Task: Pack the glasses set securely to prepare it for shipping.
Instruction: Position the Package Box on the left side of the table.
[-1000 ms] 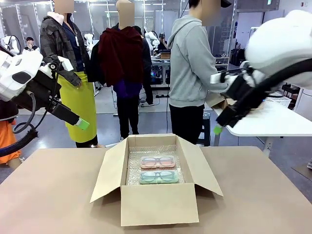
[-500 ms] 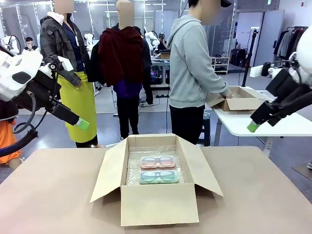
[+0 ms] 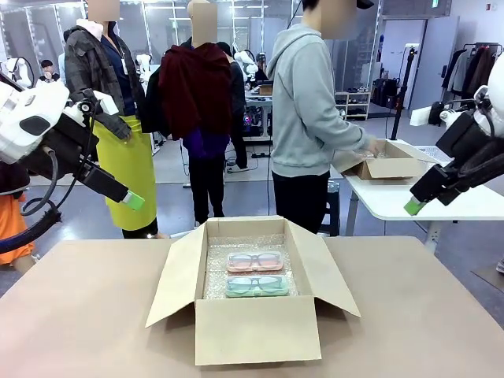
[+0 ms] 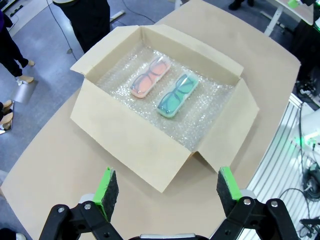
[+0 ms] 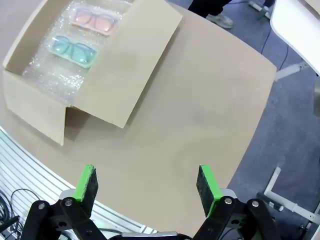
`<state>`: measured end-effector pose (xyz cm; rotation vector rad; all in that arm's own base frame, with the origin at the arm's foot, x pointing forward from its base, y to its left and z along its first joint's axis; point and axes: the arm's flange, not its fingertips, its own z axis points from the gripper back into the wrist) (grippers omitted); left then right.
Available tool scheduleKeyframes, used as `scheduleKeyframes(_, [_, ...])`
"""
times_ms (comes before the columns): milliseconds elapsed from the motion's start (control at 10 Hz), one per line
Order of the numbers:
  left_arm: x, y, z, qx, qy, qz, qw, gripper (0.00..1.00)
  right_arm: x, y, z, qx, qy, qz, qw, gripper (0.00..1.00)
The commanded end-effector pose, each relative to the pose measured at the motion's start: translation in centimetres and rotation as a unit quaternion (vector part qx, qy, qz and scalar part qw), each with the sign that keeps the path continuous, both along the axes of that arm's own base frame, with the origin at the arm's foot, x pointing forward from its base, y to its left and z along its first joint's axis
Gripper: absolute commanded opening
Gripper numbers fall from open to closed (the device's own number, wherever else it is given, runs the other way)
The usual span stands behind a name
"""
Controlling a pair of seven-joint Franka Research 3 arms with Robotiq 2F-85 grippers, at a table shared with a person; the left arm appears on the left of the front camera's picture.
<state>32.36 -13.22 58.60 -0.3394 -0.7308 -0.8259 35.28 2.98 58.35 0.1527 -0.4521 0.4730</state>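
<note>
— Where's the glasses set (image 4: 150,78)?

— Inside the cardboard box (image 3: 256,331) in the middle of the counter (image 3: 79,315). Both cases lie flat on bubble wrap (image 3: 216,276), side by side and close together. The pale pink case (image 3: 254,261) is on the 12 o'clock side. The mint green case (image 3: 257,286) is on the 6 o'clock side, nearer the robot. You can see the spectacles through the clear tops.

— Is the box shut?

— No, the top is open. The side flaps splay out toward 9 and 3 o'clock.

— And the arms?

— Both are up in the air, well apart from the box. The left claw (image 4: 166,186) hangs at about 10 o'clock from it, spread wide, with nothing between its green pads. The right claw (image 5: 147,182) hangs at about 2 o'clock, also spread wide and empty.

— Anyone across from us?

— A person in a grey hoodie (image 3: 311,102) stands at 12 o'clock, turned sideways. One hand is at another cardboard box (image 3: 390,167) on a white table (image 3: 394,201).
</note>
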Motion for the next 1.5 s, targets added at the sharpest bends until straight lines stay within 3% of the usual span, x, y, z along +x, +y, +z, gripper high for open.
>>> scheduleKeyframes(0, [-0.1, 0.1, 0.1, -0.006, 0.001, -0.003, 1.0, 1.0, 0.0, 0.0, 0.2, 0.0, -0.001, -0.005, 1.0, 1.0])
scheduleKeyframes(300, [0.0, 0.0, 0.0, 0.0, 0.0, 0.0, 1.0, 1.0, 0.0, 0.0, 0.2, 0.0, -0.001, -0.005, 1.0, 1.0])
scheduleKeyframes(500, [3.4, 4.2, -0.1, -0.072, 0.084, 0.054, 0.992, 1.0, 0.0, 0.0, 0.2, 0.0, -0.001, -0.005, 1.0, 1.0])
scheduleKeyframes(700, [5.0, 8.0, -2.5, -0.161, 0.182, 0.054, 0.969, 1.0, 0.0, 0.0, 0.2, 0.0, -0.001, -0.005, 1.0, 1.0])
scheduleKeyframes(900, [6.4, 12.0, -7.2, -0.211, 0.213, 0.111, 0.948, 1.0, 0.0, 0.0, 0.2, 0.0, -0.001, -0.005, 1.0, 1.0])
scheduleKeyframes(1100, [8.8, 13.3, -13.1, -0.287, 0.303, 0.128, 0.899, 1.0, 0.0, 0.0, 0.2, 0.0, -0.001, -0.005, 1.0, 1.0])
scheduleKeyframes(1200, [10.0, 13.1, -16.2, -0.294, 0.321, 0.152, 0.887, 1.0, 0.0, 0.0, 0.2, 0.0, -0.001, -0.005, 1.0, 1.0])
scheduleKeyframes(1400, [11.6, 12.4, -21.6, -0.339, 0.355, 0.142, 0.859, 1.0, 0.0, 0.0, 0.2, 0.0, -0.001, -0.005, 1.0, 1.0])
